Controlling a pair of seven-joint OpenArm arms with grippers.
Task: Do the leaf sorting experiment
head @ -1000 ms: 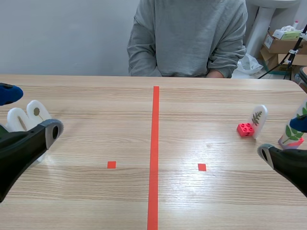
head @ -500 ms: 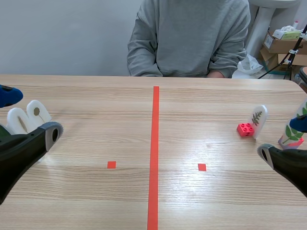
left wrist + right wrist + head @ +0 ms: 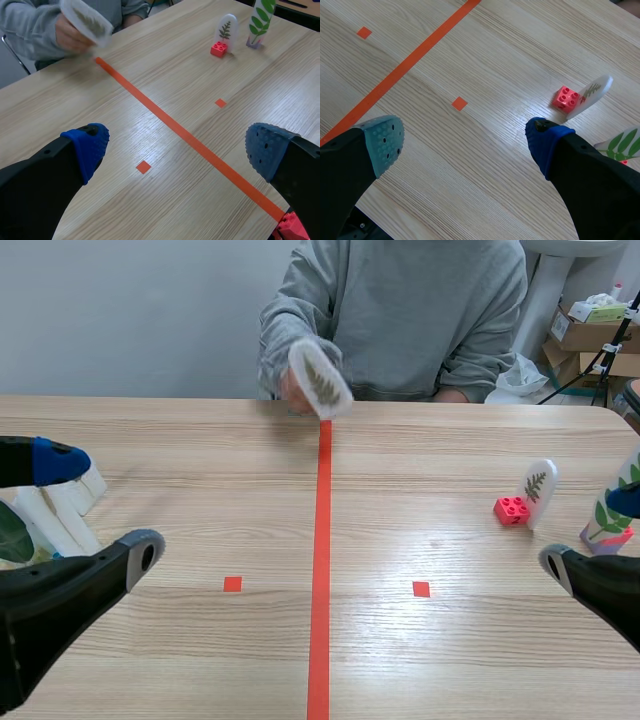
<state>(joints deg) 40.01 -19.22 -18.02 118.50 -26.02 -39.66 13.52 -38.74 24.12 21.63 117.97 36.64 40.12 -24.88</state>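
A person's hand point(image 3: 296, 390) holds a white leaf card point(image 3: 318, 380) above the far end of the orange line; the left wrist view shows that card point(image 3: 86, 20) far ahead of my gripper. A small leaf card point(image 3: 538, 488) stands beside a red brick point(image 3: 511, 509) at the right. Next to it, a card with larger green leaves point(image 3: 615, 508) stands at the table's right edge. My left gripper point(image 3: 98, 505) hovers open at the left, beside white cards point(image 3: 62, 508). Holding nothing, my right gripper point(image 3: 590, 532) is open just in front of the two standing cards point(image 3: 590, 94).
The person point(image 3: 400, 310) sits across the table. The orange line point(image 3: 322, 570) divides the table, with a small orange square on either side. A red brick point(image 3: 290, 230) shows under my left gripper's finger. Boxes point(image 3: 590, 335) stand behind the table's right corner.
The person's hand has come up holding a leaf card over the far end of the line. My left gripper has shifted right and toward the middle. The right arm has stayed put.
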